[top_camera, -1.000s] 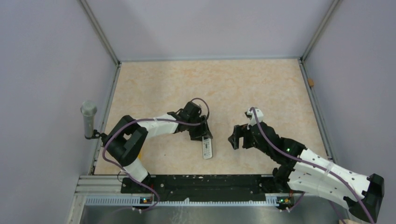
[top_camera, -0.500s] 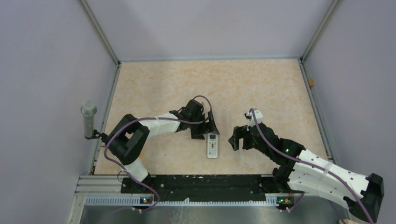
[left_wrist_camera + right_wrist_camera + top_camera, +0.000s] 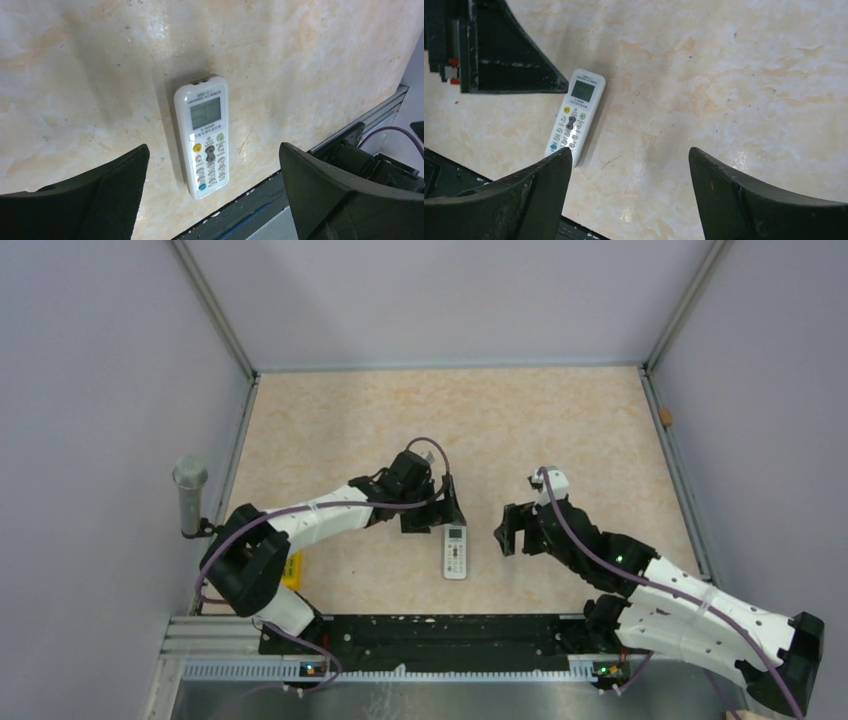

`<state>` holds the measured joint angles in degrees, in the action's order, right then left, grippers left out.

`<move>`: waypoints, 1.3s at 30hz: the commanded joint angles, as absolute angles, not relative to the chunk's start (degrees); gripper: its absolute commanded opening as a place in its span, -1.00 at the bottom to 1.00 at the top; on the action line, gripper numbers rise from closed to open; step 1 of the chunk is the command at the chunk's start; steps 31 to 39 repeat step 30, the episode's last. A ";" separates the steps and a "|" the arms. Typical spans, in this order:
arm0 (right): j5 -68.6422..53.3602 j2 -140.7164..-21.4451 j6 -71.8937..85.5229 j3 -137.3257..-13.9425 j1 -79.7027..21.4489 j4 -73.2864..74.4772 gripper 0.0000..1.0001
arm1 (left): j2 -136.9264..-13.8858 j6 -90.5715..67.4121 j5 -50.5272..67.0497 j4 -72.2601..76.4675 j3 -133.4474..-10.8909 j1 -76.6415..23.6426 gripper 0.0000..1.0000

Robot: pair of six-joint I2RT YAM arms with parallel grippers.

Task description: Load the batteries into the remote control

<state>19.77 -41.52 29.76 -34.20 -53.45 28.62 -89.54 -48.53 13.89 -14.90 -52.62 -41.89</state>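
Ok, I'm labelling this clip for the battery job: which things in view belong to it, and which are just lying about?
Job: remote control, buttons up; left claw and right claw, both open and empty. No batteries in view.
Lying about: yellow block, partly under the left arm; grey cylinder at the far left; small brown bit at the far right.

White remote control (image 3: 455, 551) face up on the marbled bench (image 3: 560, 430), lower middle of the frame, screen end pointing to the top. Left tool (image 3: 440, 512) just above that end, jaws spread, contact not clear. Right tool (image 3: 510, 530) at the right of the remote control, apart from it. Yellow block (image 3: 292, 567) at lower left, half hidden under the left arm. Grey cylinder (image 3: 189, 495) upright outside the left edge.
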 commanded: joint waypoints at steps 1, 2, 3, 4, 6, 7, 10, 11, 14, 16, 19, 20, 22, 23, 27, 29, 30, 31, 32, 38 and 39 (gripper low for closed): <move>25.85 -43.06 31.61 -40.99 -53.05 31.61 0.70 | -82.82 -43.85 9.67 -19.74 -55.13 -44.26 0.97; 26.85 -43.52 32.48 -41.98 -53.04 32.80 0.71 | -81.80 -42.81 8.48 -21.16 -55.98 -45.01 0.98; 27.63 -44.05 32.97 -42.92 -53.00 33.87 0.71 | -80.61 -41.35 7.12 -22.58 -56.74 -45.79 0.97; 27.13 -44.30 32.73 -43.81 -53.04 34.47 0.71 | -79.43 -40.40 5.55 -23.92 -57.38 -46.63 0.97; 23.89 -44.57 30.28 -45.06 -53.08 34.47 0.72 | -76.71 -38.99 3.20 -25.46 -58.01 -47.79 0.97; 22.75 -44.64 29.79 -45.61 -53.03 34.37 0.72 | -75.14 -38.34 2.64 -25.56 -57.82 -48.08 0.97; 20.99 -44.48 29.01 -46.62 -53.03 34.28 0.72 | -68.94 -36.85 0.90 -25.78 -56.33 -48.34 0.97; 20.74 -44.22 29.00 -46.74 -53.01 34.17 0.72 | -66.94 -36.22 0.69 -25.63 -55.74 -48.42 0.97; 19.83 -43.05 29.07 -46.80 -53.08 34.34 0.72 | -60.89 -34.54 0.53 -25.03 -53.17 -48.44 0.97; 18.89 -42.45 29.01 -47.20 -53.02 34.81 0.74 | -57.19 -33.59 0.61 -24.72 -51.29 -48.43 0.97; 18.75 -41.51 29.18 -47.63 -53.02 35.37 0.75 | -51.75 -32.29 1.60 -24.02 -48.87 -48.50 0.97; 18.89 -41.08 29.12 -47.52 -53.03 35.34 0.75 | -50.05 -32.00 1.96 -23.63 -47.85 -48.53 0.98; 19.15 -39.75 28.79 -47.11 -53.02 35.09 0.76 | -46.94 -31.67 2.65 -23.02 -46.30 -48.54 0.97; 19.43 -39.20 28.72 -46.85 -53.04 35.06 0.77 | -45.79 -31.58 3.05 -22.96 -45.73 -48.55 0.97; 16.28 -37.25 27.67 -46.02 -53.07 34.62 0.77 | -42.90 -31.26 5.07 -22.96 -44.48 -48.47 0.97; 17.84 -37.47 29.06 -45.86 -53.08 34.50 0.83 | -42.19 -31.12 4.86 -23.06 -44.07 -48.51 0.97; 19.19 -37.57 29.73 -45.61 -53.06 34.43 0.86 | -41.99 -30.97 4.76 -23.15 -44.02 -48.45 0.97; 19.19 -37.57 29.73 -45.61 -53.06 34.43 0.86 | -41.99 -30.97 4.76 -23.15 -44.02 -48.45 0.97; 19.19 -37.57 29.73 -45.61 -53.06 34.43 0.86 | -41.99 -30.97 4.76 -23.15 -44.02 -48.45 0.97; 19.19 -37.57 29.73 -45.61 -53.06 34.43 0.86 | -41.99 -30.97 4.76 -23.15 -44.02 -48.45 0.97; 19.19 -37.57 29.73 -45.61 -53.06 34.43 0.86 | -41.99 -30.97 4.76 -23.15 -44.02 -48.45 0.97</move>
